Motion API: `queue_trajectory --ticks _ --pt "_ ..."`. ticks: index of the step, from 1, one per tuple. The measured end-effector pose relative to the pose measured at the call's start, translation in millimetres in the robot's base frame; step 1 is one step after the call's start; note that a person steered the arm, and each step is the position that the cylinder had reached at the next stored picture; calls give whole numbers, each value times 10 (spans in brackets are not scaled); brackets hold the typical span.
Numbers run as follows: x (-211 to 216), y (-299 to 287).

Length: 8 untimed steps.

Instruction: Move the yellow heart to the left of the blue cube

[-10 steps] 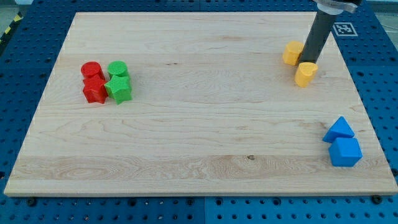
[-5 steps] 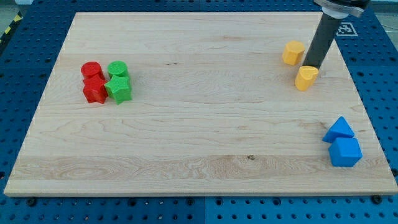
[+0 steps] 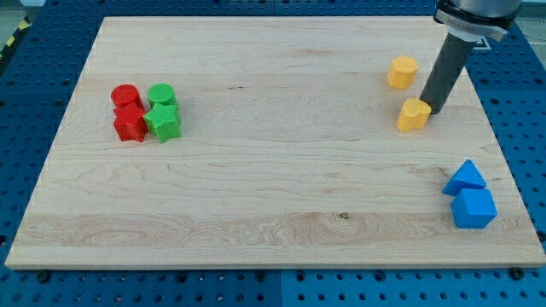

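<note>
Near the view's right edge of the tabletop (image 3: 273, 170), in its upper half, the yellow heart (image 3: 415, 113) lies flat on the wood. My tip (image 3: 432, 108) sits against the heart's right side, the dark rod rising from there toward the view's top right; there is no hand on this arm, so nothing is grasped. A second yellow block (image 3: 403, 72), roughly hexagonal, lies just above the heart and apart from it. The blue cube (image 3: 473, 209) rests well below the heart, near the lower right corner, with a blue triangular block (image 3: 465, 177) touching its upper side. Far off at the view's left, a red cylinder (image 3: 125, 95), a red star-like block (image 3: 130, 123), a green cylinder (image 3: 161, 95) and a green star-like block (image 3: 164, 122) sit clustered together.
</note>
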<state>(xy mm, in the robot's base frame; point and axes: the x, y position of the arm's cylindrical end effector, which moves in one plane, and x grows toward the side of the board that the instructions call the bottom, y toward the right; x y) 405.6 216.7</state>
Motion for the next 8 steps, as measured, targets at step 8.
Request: queue_trajectory --ticks 8 --pt "153 -439"
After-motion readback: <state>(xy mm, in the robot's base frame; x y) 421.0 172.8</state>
